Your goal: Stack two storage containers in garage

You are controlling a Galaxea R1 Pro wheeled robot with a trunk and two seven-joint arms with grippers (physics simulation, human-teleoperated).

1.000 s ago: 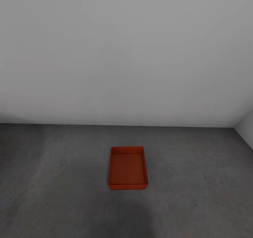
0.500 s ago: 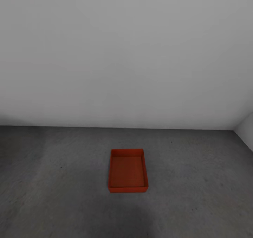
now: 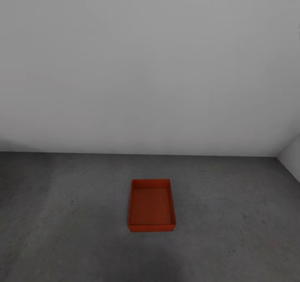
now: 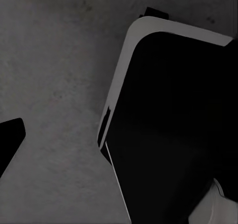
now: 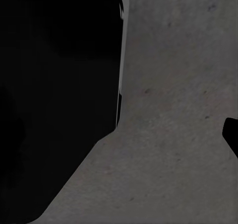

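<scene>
One storage container (image 3: 151, 205), orange-red and open-topped, sat flat on the floor (image 3: 62, 215) of the garage, well out from the white wall (image 3: 150, 65) and from the corner at the floor's far right. It was empty inside, its long sides running toward the wall. The wrist views showed mottled concrete and a dark robot body with a pale rim (image 4: 116, 92). Whether either gripper was spread or closed could not be told from these views.
</scene>
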